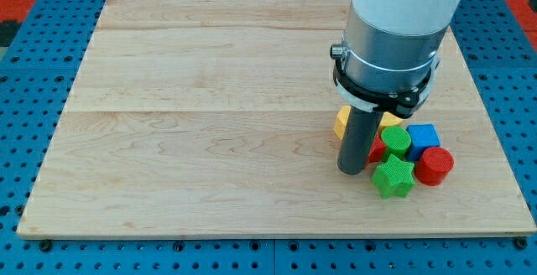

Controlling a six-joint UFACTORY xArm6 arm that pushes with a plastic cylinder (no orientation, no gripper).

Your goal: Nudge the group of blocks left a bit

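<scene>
A tight group of blocks sits at the view's lower right of the wooden board point(210, 124). It holds a green star point(393, 177), a green round block point(396, 140), a blue cube point(423, 135), a red cylinder point(435, 165), a yellow block point(342, 122) and a red block point(377, 150) partly hidden behind the rod. My tip point(351, 171) rests on the board at the group's left side, just left of the green star and touching or almost touching the hidden red block.
The arm's grey and white body point(394, 32) hangs over the board's upper right and hides part of the yellow block. A blue pegboard point(33, 99) surrounds the board.
</scene>
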